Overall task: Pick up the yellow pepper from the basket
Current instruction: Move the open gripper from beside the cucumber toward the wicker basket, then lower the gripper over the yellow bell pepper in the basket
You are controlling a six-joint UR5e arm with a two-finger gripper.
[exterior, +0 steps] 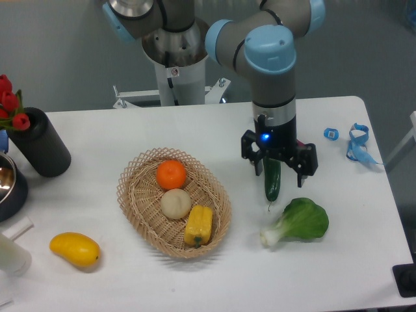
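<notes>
Camera view: hand is open above a cucumber.
Pepper lies in basket, toward its image-right side, long axis near-vertical in frame.

The arm is tilted, wrist pointing down, the gripper with jaws spread moving well above the table.

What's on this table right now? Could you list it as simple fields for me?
basket: oval wicker, left of centre
in basket: orange, beige ball, yellow pepper
gripper: right of the basket, open above cucumber, tilted
beside gripper: bok choy lying on table
front left: yellow mango, outside basket
far left: black vase with red flowers
pepper: not yet picked up
</notes>
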